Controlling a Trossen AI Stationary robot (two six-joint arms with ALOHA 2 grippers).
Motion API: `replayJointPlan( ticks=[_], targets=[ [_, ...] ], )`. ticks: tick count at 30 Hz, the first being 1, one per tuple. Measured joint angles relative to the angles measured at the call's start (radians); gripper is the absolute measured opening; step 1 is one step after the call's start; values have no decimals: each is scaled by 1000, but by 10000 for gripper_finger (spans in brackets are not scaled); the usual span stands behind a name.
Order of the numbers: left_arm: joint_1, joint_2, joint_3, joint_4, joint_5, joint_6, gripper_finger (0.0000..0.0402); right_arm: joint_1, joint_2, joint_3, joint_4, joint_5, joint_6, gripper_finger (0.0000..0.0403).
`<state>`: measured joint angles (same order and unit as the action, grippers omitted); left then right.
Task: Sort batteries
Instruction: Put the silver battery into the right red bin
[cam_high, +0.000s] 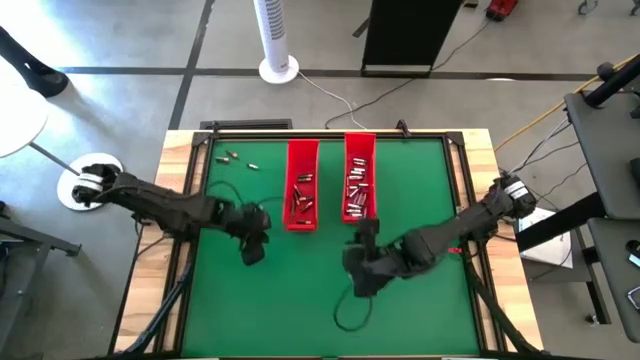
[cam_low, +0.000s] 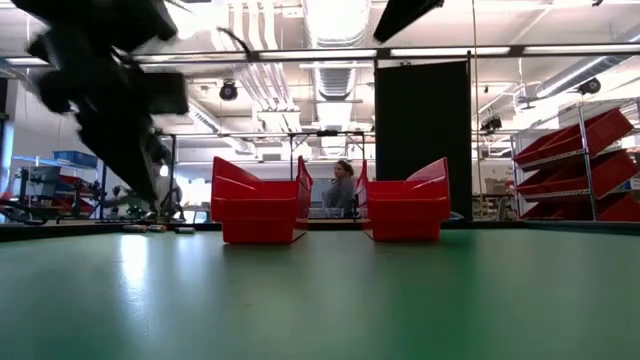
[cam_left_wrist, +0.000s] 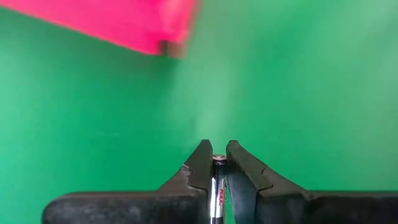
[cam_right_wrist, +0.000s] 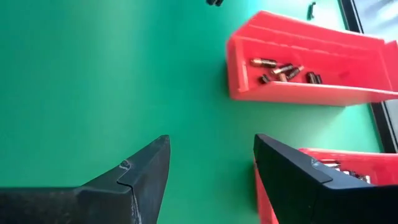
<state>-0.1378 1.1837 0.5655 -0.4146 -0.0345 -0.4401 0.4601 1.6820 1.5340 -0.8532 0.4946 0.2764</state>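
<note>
Two long red trays stand side by side at the table's far middle. The left tray (cam_high: 302, 188) holds brownish batteries (cam_right_wrist: 280, 68); the right tray (cam_high: 360, 178) holds several silvery ones. A few loose batteries (cam_high: 235, 158) lie on the green mat at the far left. My left gripper (cam_left_wrist: 214, 149) hovers over the mat near the left tray's near end (cam_left_wrist: 168, 37), shut on one silvery battery (cam_left_wrist: 219, 163). My right gripper (cam_right_wrist: 211, 146) hangs open over the mat just short of the right tray's near end, with nothing between its fingers. My left gripper pinches a silvery battery between its two fingers, which slant down toward the mat. The battery lies along the fingers, and its end (cam_left_wrist: 219, 159) and part of its side show between the fingers. It is lifted clear of the table.
Bare green mat (cam_high: 300, 300) spreads across the near half of the table, with a dark cable loop (cam_high: 350, 315) hanging over it from the right arm. A raised dark frame (cam_high: 455, 140) borders the mat. A person (cam_low: 343, 185) shows in the room behind the trays.
</note>
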Motion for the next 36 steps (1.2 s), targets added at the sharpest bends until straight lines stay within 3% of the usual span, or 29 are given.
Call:
replayJointPlan(
  ticks=[5,9,18,21,27,36],
  targets=[
    [-256,30,40,68,-203,-196,13,98,1,-25,48,60,77,227],
    [-356,99,80,179,-372,-364,13,143,3,-80,173,75,103,232],
    [-381,369,265,162,-386,-628,13,198,80,-253,645,83,-12,228],
    [-379,456,324,161,-342,-628,13,215,140,-273,742,82,-49,230],
    [-378,551,388,162,-296,-588,13,249,214,-271,769,127,-33,235],
    [-365,691,501,251,-320,-324,13,255,217,-275,765,138,20,232]
  ],
)
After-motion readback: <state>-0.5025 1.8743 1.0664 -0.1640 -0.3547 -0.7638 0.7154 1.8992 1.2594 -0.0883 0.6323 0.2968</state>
